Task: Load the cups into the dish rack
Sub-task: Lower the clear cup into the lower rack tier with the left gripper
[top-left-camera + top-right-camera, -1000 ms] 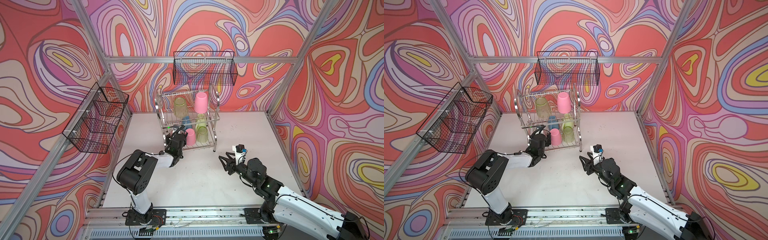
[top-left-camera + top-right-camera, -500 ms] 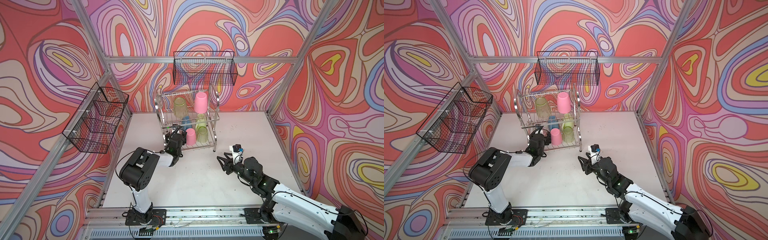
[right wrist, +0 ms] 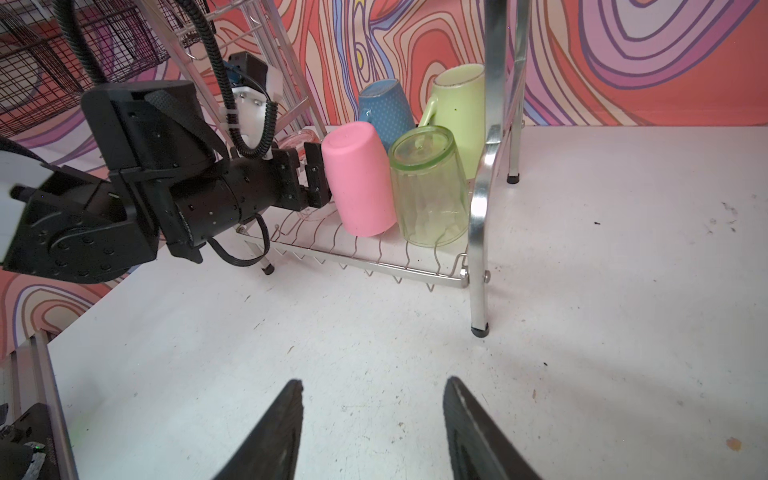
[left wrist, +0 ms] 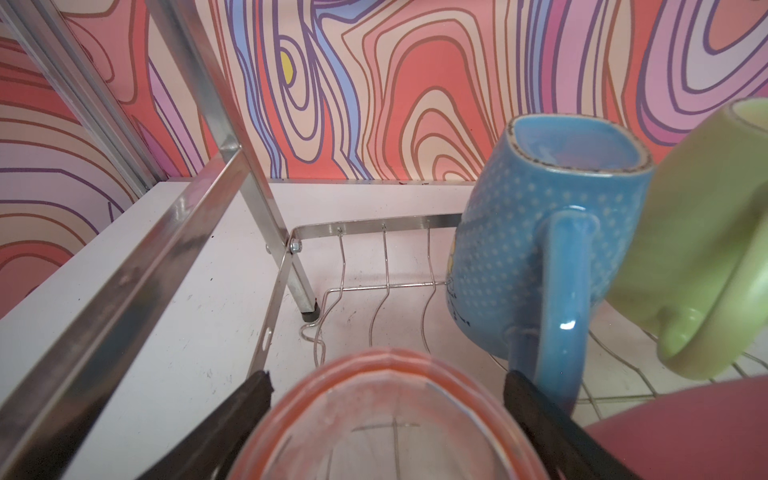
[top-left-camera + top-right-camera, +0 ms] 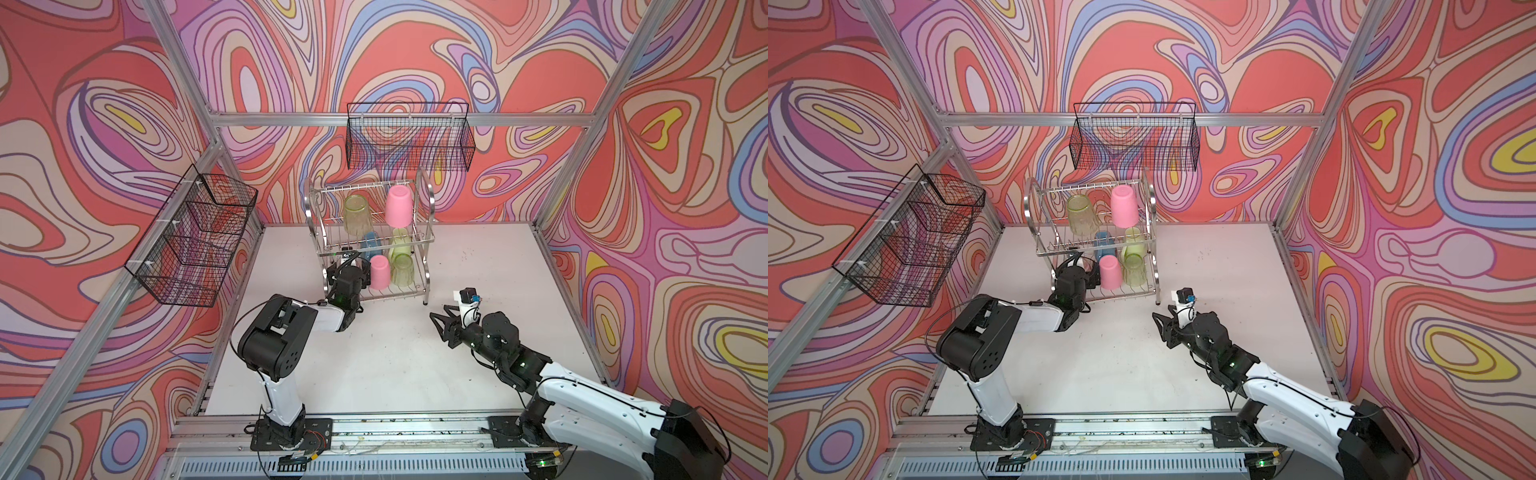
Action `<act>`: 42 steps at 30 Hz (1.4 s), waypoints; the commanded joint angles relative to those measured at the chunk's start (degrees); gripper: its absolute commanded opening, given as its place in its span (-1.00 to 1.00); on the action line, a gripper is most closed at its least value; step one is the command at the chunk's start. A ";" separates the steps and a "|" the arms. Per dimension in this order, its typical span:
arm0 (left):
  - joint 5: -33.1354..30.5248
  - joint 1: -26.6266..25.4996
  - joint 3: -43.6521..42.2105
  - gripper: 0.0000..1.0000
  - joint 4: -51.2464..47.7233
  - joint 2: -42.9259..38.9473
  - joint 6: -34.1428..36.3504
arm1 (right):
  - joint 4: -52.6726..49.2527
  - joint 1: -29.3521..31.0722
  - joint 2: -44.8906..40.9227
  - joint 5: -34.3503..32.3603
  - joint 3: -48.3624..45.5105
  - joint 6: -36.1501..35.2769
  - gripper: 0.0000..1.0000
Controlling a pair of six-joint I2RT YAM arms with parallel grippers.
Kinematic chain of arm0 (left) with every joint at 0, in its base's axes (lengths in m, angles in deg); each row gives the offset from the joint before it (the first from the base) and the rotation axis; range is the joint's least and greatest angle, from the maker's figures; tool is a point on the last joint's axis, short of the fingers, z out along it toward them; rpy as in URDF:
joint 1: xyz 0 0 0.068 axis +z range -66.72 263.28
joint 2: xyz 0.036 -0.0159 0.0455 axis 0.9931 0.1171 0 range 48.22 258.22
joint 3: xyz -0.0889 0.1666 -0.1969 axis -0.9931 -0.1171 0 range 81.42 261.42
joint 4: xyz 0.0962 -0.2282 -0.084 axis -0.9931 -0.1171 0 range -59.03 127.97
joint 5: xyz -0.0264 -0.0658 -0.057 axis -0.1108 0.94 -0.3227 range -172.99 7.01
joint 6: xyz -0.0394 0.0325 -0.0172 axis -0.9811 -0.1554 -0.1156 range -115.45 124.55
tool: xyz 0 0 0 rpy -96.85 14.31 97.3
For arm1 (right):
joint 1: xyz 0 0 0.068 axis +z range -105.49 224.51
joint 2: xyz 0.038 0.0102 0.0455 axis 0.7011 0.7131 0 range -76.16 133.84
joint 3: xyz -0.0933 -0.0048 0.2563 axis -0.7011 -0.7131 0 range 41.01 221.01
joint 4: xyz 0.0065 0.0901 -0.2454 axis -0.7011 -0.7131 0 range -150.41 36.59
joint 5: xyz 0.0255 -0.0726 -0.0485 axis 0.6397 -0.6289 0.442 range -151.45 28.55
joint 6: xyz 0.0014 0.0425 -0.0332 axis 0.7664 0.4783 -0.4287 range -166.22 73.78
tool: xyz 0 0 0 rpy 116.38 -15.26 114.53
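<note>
The silver dish rack (image 5: 430, 195) stands at the back of the table. Its upper tier holds a clear green cup (image 5: 355, 214) and a pink tumbler (image 5: 399, 205), both upside down. On the lower tier are a blue mug (image 4: 519, 249), a pale-green mug (image 4: 685, 249), a second pink tumbler (image 3: 357, 178) and another clear green cup (image 3: 428, 187). My left gripper (image 4: 386, 382) reaches into the lower tier's left end. Its fingers stand open on either side of a clear pinkish cup (image 4: 386, 415), with slim gaps at the tips. Right gripper (image 3: 372, 384) hovers open and empty over the table before the rack.
Two black wire baskets hang on the walls, one behind the rack (image 5: 409, 137) and one at the left (image 5: 195, 232). The rack's front right leg (image 3: 478, 328) stands ahead of my right gripper. The white table (image 5: 395, 365) ends at a metal rail (image 5: 374, 424) in front.
The left jaws have spread wider round the clear pinkish cup on the lower tier. The right gripper has drifted slightly to the left, still open.
</note>
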 commanded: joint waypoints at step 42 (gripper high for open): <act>-3.76 -0.58 -7.17 0.70 6.24 -7.50 0.38 | 0.53 -0.28 -4.07 1.83 -0.01 0.69 0.11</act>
